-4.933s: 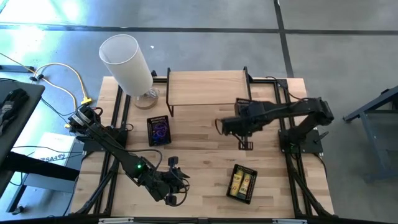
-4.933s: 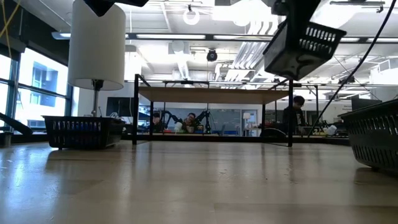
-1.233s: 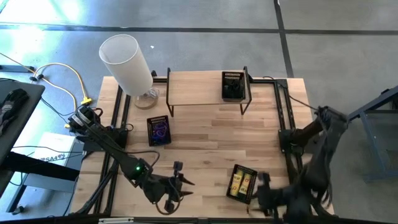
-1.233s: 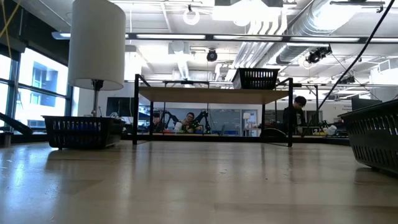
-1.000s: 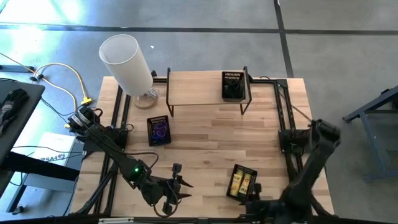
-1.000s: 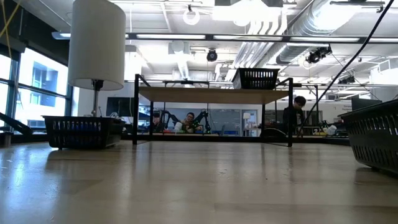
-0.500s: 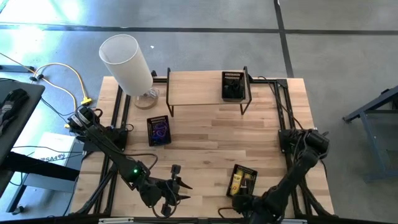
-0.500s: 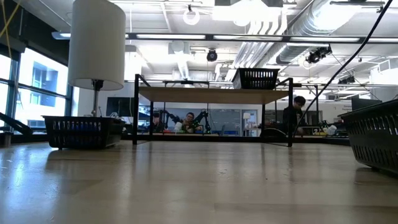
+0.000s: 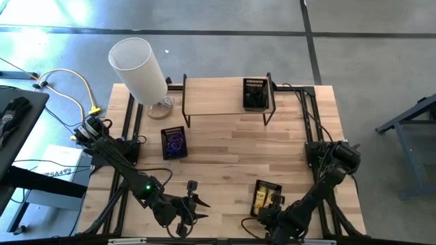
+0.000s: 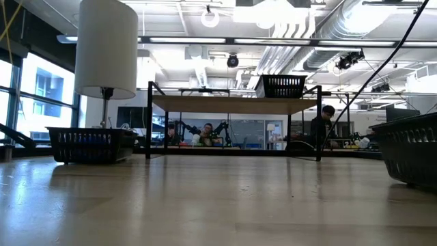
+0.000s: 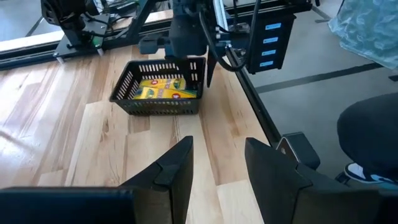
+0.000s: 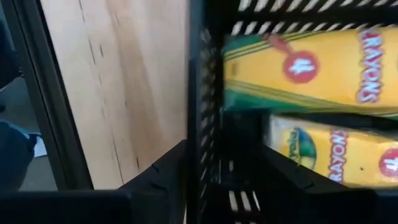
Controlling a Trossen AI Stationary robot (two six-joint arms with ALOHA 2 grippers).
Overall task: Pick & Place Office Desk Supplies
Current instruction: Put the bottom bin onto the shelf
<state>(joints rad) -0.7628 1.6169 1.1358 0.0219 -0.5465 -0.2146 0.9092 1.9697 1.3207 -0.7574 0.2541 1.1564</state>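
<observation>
A black mesh tray [image 9: 259, 187] holding yellow crayon boxes [image 12: 298, 62] rests on the table near its front edge. My right gripper [image 9: 268, 208] stands open at the tray's near wall [image 12: 200, 93], one finger outside it and one inside above the boxes [image 11: 163, 87]. My left gripper [image 9: 193, 203] hovers open to the tray's left with nothing between its fingers [image 11: 217, 146]. A second tray [image 9: 174, 143] with coloured band loops sits at mid left. A third tray [image 9: 255, 94] with black blocks stands on the wooden shelf [image 9: 218, 95].
A tall white cylinder lamp [image 9: 139, 64] stands at the far left corner. The shelf's black legs [image 10: 149, 123] rise from the far half of the table. Bare wood lies in the middle [image 9: 225, 153]. People sit in the room beyond [image 10: 208, 130].
My right arm has swung from the shelf toward the near edge and has come to the crayon tray's near wall. The left arm has shifted slightly, the tray with black blocks has been set on the shelf, and the other trays have kept still.
</observation>
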